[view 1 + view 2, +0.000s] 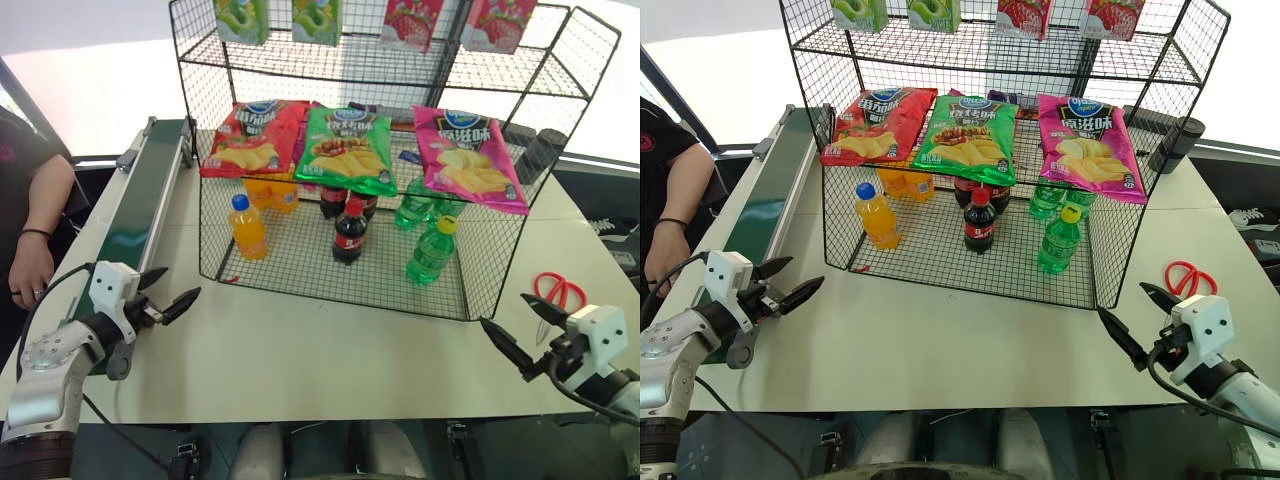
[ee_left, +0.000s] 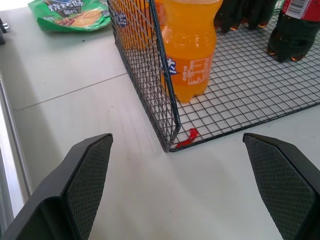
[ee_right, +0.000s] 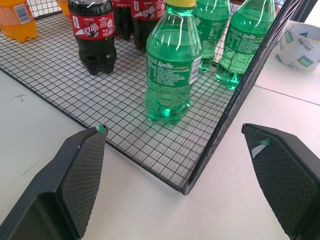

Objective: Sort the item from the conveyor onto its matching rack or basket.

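Note:
The item, a clear-green bottle (image 1: 432, 252) with a yellow cap, stands upright at the front right of the black wire rack's bottom basket (image 1: 340, 292). Other green bottles stand behind it. In the right wrist view the item (image 3: 172, 65) stands just inside the basket's front corner. The dark-green conveyor (image 1: 140, 210) runs along the table's left edge. My left gripper (image 1: 180, 283) hovers open over the table between the conveyor and the basket's front-left corner. My right gripper (image 1: 503, 310) hangs open over the table off the basket's front-right corner. Neither holds anything.
An orange bottle (image 1: 247, 228) and a cola bottle (image 1: 348, 232) stand in the basket. Crisp bags (image 1: 349, 148) lie on the sloped shelf above. Red scissors (image 1: 558, 291) lie on the table at the right. A person's arm (image 1: 30, 250) rests left of the conveyor.

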Controlling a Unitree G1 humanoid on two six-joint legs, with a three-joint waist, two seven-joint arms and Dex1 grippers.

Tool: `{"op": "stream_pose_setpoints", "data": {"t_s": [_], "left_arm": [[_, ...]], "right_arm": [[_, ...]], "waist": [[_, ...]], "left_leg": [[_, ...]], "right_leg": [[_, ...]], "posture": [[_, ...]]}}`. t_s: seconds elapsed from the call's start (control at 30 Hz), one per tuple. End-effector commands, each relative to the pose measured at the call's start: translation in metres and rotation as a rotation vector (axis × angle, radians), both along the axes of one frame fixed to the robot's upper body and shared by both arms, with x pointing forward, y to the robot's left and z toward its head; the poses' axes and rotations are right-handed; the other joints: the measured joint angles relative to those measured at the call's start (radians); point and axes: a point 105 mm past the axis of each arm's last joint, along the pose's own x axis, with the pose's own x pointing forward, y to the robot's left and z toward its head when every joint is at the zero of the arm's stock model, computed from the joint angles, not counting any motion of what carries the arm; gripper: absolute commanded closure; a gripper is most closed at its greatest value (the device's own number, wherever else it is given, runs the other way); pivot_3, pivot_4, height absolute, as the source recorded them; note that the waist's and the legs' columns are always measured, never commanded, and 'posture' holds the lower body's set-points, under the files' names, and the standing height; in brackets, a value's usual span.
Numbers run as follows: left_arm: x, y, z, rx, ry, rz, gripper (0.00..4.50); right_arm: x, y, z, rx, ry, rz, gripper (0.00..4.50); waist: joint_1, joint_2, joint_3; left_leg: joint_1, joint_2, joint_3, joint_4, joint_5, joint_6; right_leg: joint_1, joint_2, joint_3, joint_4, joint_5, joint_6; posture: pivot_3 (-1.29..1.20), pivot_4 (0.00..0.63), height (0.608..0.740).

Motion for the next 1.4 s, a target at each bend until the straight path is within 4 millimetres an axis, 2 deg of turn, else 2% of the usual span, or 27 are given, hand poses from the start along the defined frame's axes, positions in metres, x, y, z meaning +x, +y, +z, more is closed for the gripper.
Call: {"op": "stream_pose_setpoints", "data": {"t_s": [0.03, 1.2, 1.4], "left_arm": [[0.001, 0.003, 0.011, 0.021, -0.051, 0.01, 0.05], [0.003, 0.002, 0.007, 0.01, -0.033, 0.051, 0.05], [0.003, -0.003, 0.008, 0.007, -0.033, 0.057, 0.05]], "right_arm": [[0.002, 0.002, 0.008, -0.026, -0.024, 0.013, 0.0], [0.013, 0.01, 0.006, -0.028, -0.067, 0.018, 0.0], [0.016, 0.012, 0.005, -0.021, -0.063, 0.028, 0.0]], "waist": [[0.0, 0.0, 0.0], [0.0, 0.0, 0.0], [0.0, 0.0, 0.0]], "left_leg": [[0.0, 0.0, 0.0, 0.0, 0.0, 0.0], [0.0, 0.0, 0.0, 0.0, 0.0, 0.0], [0.0, 0.0, 0.0, 0.0, 0.0, 0.0]], "right_leg": [[0.0, 0.0, 0.0, 0.0, 0.0, 0.0], [0.0, 0.0, 0.0, 0.0, 0.0, 0.0], [0.0, 0.0, 0.0, 0.0, 0.0, 0.0]], "posture": [[0.0, 0.15, 0.74], [0.0, 0.15, 0.74], [0.0, 0.15, 0.74]]}}
